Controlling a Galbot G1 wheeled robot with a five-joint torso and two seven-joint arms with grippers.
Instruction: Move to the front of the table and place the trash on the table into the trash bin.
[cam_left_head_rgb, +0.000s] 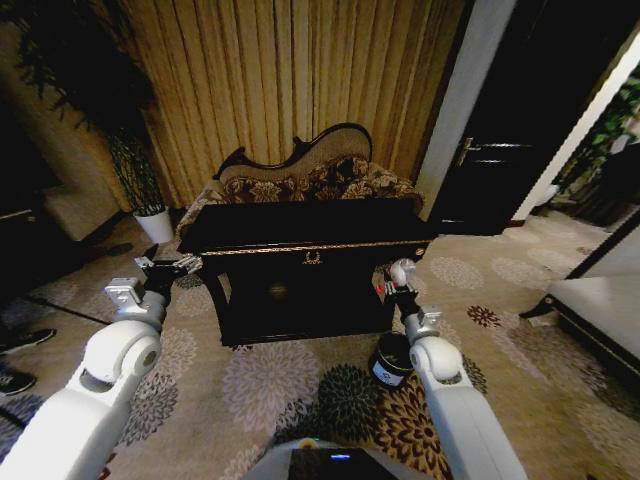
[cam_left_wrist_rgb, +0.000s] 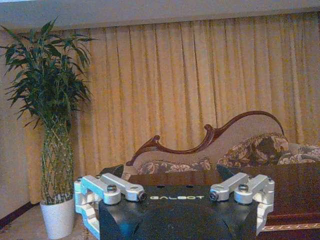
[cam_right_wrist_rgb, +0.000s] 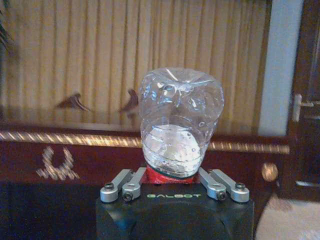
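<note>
The black table (cam_left_head_rgb: 300, 232) with gold trim stands straight ahead, and its front edge (cam_right_wrist_rgb: 75, 137) crosses the right wrist view. My right gripper (cam_left_head_rgb: 397, 287) hovers off the table's front right corner, shut on the trash, a clear plastic bottle (cam_left_head_rgb: 399, 269) with a red label. In the right wrist view the bottle (cam_right_wrist_rgb: 180, 120) stands up out of the right gripper (cam_right_wrist_rgb: 172, 181), clamped at its red end. The dark trash bin (cam_left_head_rgb: 390, 360) sits on the carpet below that arm. My left gripper (cam_left_head_rgb: 168, 267) is off the table's left end, open (cam_left_wrist_rgb: 175, 194) and holding nothing.
A brown floral sofa (cam_left_head_rgb: 310, 180) stands behind the table against the curtains. A tall plant in a white pot (cam_left_head_rgb: 154, 224) is at the back left. A dark door (cam_left_head_rgb: 500, 150) and a pale low piece of furniture (cam_left_head_rgb: 600, 300) are to the right.
</note>
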